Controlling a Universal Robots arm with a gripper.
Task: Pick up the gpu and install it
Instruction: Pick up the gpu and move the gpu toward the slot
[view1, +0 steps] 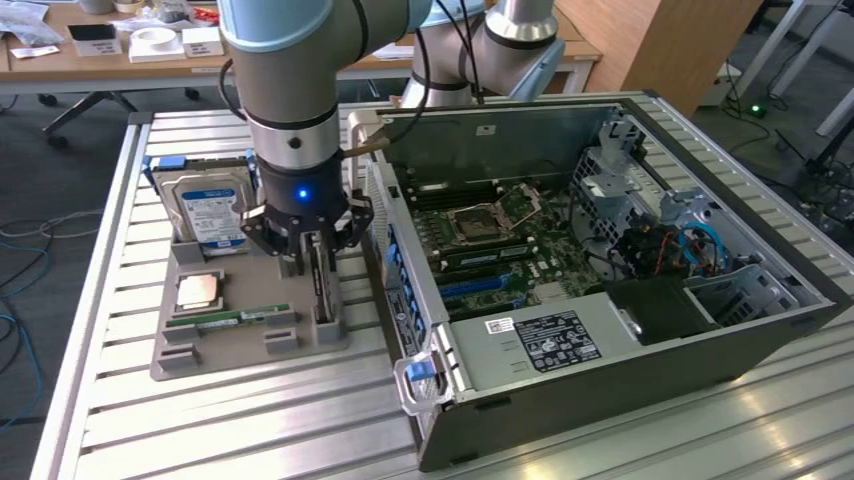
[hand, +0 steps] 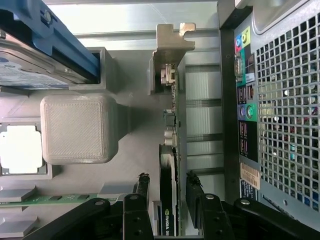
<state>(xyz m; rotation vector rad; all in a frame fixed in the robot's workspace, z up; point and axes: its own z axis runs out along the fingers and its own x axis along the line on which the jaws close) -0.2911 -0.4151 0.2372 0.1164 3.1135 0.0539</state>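
Two black fingers (hand: 143, 192) stand wide on either side of the gpu (hand: 169, 200). A sliver of gap shows on each flank, so nothing is gripped yet. The card stands on its long edge in a slot of the grey holder tray (view1: 214, 352) on the bench (view1: 200, 430), with its silver bracket (hand: 173, 42) seated in a post at one end.

What worries me is balance. The fingers sit well back from the bracket, and I cannot tell whether they are at the card's middle. If they are off centre, a lift could let one end sag and drag in its slot. If one finger meets the board first, it may tip the card sideways and jam it. They might also bear on small parts along the board instead of a flat face.

Room is tight on one side, where the computer case (view1: 641, 330) has its rear panel (hand: 280, 125) just beside the tray. On the other side stand a grey block (hand: 80, 127) and the hard drive (view1: 207, 212). Straight up looks free.
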